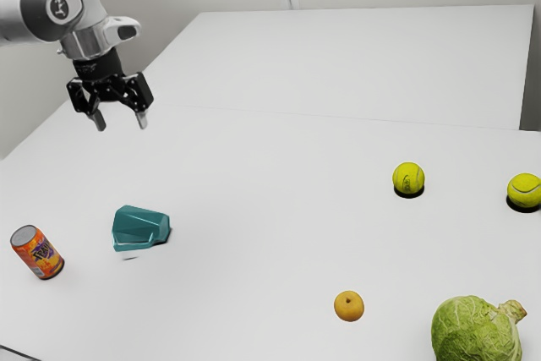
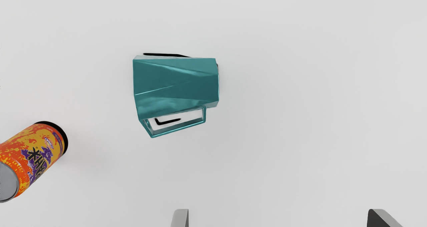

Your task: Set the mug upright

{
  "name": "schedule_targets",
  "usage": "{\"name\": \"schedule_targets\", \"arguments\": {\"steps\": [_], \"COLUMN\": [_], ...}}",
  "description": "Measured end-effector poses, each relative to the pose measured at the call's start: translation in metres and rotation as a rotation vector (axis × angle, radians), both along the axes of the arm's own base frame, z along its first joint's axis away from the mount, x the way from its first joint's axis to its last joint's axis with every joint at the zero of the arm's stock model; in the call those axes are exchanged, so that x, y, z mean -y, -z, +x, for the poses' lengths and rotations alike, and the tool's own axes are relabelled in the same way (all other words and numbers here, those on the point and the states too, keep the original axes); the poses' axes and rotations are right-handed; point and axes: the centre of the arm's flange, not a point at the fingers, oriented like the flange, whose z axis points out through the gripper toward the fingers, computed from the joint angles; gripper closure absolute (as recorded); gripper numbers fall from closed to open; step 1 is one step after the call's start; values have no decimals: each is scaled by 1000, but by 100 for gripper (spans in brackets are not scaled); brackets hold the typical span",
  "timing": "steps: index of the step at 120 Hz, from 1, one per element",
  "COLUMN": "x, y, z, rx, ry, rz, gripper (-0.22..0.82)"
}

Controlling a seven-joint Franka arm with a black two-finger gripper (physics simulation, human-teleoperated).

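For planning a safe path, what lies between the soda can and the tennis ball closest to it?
The teal mug lies on its side between the soda can and that tennis ball, nearer the can, in the exterior view.

The mug lies sideways (the cabbage sits well apart).
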Motion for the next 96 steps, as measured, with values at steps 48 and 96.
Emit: {"name": "schedule_targets", "arguments": {"steps": [48,96], "x": [-108,-187], "y": [75,159], "z": [-18,-36], "rx": [-8,32], "ry": [-107,-130], "rz": [-158,-355], "gripper": [2,2]}}
